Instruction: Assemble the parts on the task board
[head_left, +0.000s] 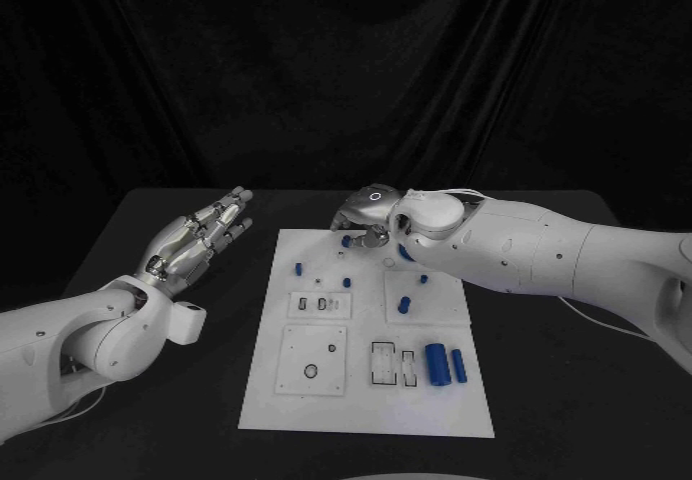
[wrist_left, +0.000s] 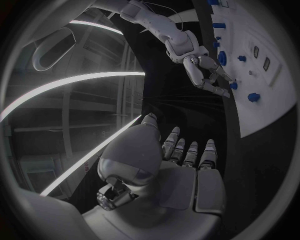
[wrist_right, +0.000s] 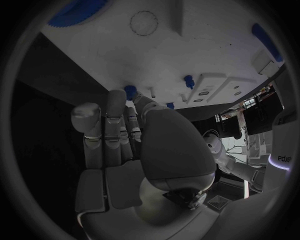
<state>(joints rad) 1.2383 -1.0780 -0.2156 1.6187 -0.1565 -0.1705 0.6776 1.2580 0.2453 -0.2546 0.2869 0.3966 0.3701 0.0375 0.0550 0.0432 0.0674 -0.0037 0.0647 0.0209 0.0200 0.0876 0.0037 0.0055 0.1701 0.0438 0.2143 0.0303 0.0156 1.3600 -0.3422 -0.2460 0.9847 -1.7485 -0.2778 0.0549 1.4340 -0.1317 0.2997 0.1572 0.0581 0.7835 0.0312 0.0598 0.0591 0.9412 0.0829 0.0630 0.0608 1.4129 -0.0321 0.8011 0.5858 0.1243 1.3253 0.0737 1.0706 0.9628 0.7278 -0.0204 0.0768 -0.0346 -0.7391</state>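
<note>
The white task board (head_left: 368, 395) lies in the middle of the black table. Several blue parts sit on it: a peg (head_left: 300, 268) near its left edge, short pieces (head_left: 407, 303) at mid-right, and two cylinders (head_left: 436, 362) lying side by side lower right. My right hand (head_left: 368, 215) hangs over the board's far end, fingers pointing down. Its thumb and a finger (wrist_right: 115, 102) are opening beside a small blue peg (wrist_right: 130, 91) standing on the board (wrist_right: 187, 45). My left hand (head_left: 202, 238) hovers left of the board, fingers straight and apart, holding nothing.
Rectangular insets with slots and holes (head_left: 315, 362) cover the board's near half. Bare black table surrounds the board, with a black curtain behind. The left wrist view has the right hand (wrist_left: 203, 70) reaching down onto the board (wrist_left: 269, 100) near blue parts (wrist_left: 253, 97).
</note>
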